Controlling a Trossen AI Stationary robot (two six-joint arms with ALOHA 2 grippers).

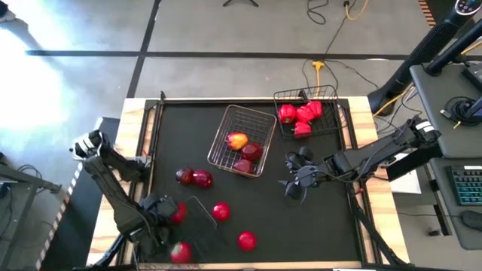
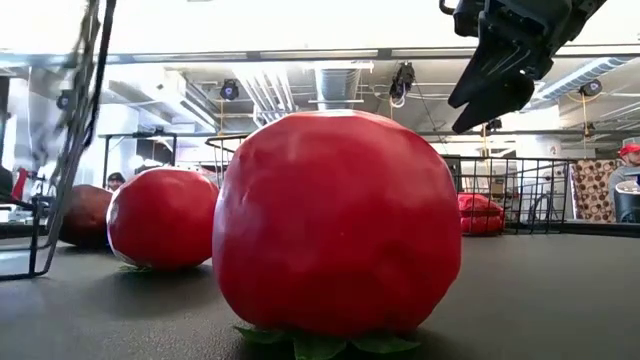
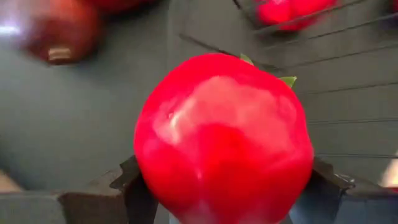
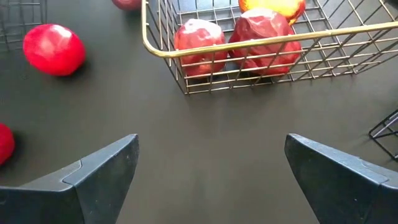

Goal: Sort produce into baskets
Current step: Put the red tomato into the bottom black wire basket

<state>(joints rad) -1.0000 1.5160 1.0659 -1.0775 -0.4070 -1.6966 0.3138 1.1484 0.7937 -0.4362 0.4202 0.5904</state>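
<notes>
Currently the left claw (image 3: 224, 199) grips a red tomato (image 3: 224, 137) between its fingers, above the black basket (image 1: 197, 218) at the desk's (image 1: 316, 226) near-left corner. The right claw (image 1: 295, 181) hangs wide open and empty, right of centre, just near-right of the brassy basket (image 1: 242, 120) holding apples (image 1: 242, 150). Peppers (image 1: 300, 114) sit in the far-right black basket (image 1: 335, 128). Two tomatoes (image 1: 233, 226) and two dark apples (image 1: 193, 178) lie loose on the desk.

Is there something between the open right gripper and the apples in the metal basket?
Yes. The right gripper is open over bare mat, and the metal basket's wire side wall and rim stand between it and the dark red apples. From above, nothing visible covers them.
</notes>
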